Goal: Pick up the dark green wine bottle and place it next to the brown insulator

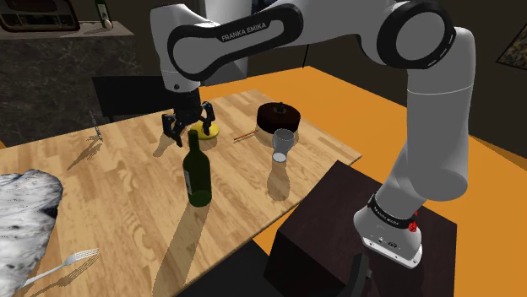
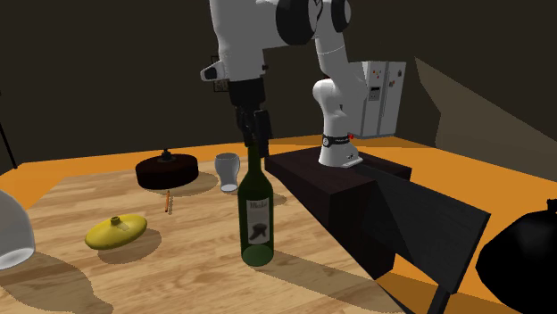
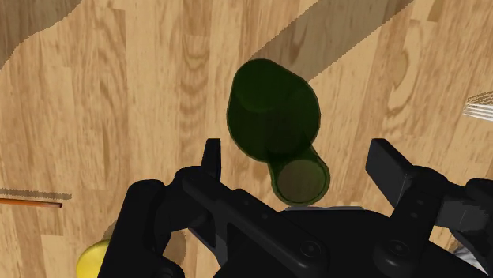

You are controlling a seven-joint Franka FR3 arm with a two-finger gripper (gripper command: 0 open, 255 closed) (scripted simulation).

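Hovering right above the neck of 1 dark green bottle (image 1: 198, 173) (image 2: 257, 210) (image 3: 272, 110), 1 black gripper (image 1: 189, 129) (image 2: 253, 132) (image 3: 301, 162) points straight down. Its 2 fingers (image 3: 212, 158) are spread wide. In the wrist view the bottle mouth sits midway between them and touches neither, so nothing is gripped.

The bottle stands upright near the middle of the wooden table (image 1: 127, 194) (image 2: 178, 276), label facing the second exterior view.

1 dark brown round insulator (image 1: 279, 116) (image 2: 167, 169) sits near the table's far corner on the shoulder view's right, well apart from the bottle. 1 pale cup (image 1: 283, 145) (image 2: 228, 171) stands upright just beside it, toward the edge nearest the stand (image 1: 338, 228).

1 flat yellow object (image 1: 209, 131) (image 2: 116, 231) (image 3: 93, 257) lies near the far edge, partly behind the gripper in the shoulder view. 1 thin reddish stick (image 1: 243, 137) (image 2: 169, 203) (image 3: 31, 203) lies between the yellow object and the insulator.

1 fork (image 1: 63, 266) lies by the near edge at the shoulder view's lower left. Next to it is 1 mottled grey-white lump (image 1: 25, 207), cut off by the frame. 1 small metal item (image 1: 95, 126) lies near the far edge on that view's left, too small to identify.

1 white arm (image 1: 355, 51) (image 2: 259, 36) reaches over the table from the stand.
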